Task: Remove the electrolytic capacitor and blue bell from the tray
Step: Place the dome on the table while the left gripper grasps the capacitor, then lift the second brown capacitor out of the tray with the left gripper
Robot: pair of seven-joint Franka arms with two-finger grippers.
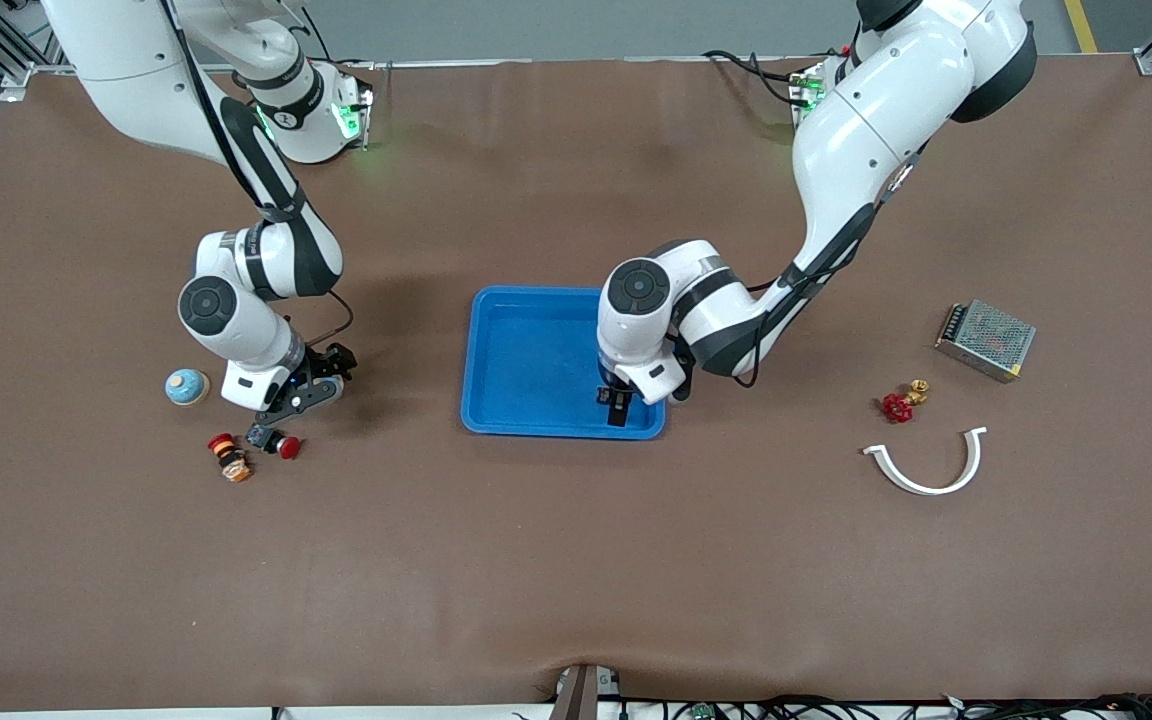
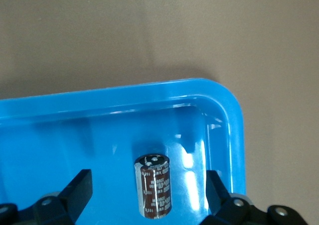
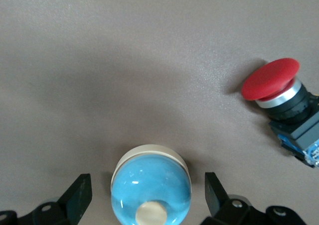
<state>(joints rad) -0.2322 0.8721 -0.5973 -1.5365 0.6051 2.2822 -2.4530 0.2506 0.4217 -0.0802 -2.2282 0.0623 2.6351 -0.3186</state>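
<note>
The counter lies broad and bare toward the front camera. One blue tray sits mid-counter; one capacitor lies in its corner between the left tool's wide fingers. One bell sits between the right tool's spread fingers, one red button nearby.
</note>
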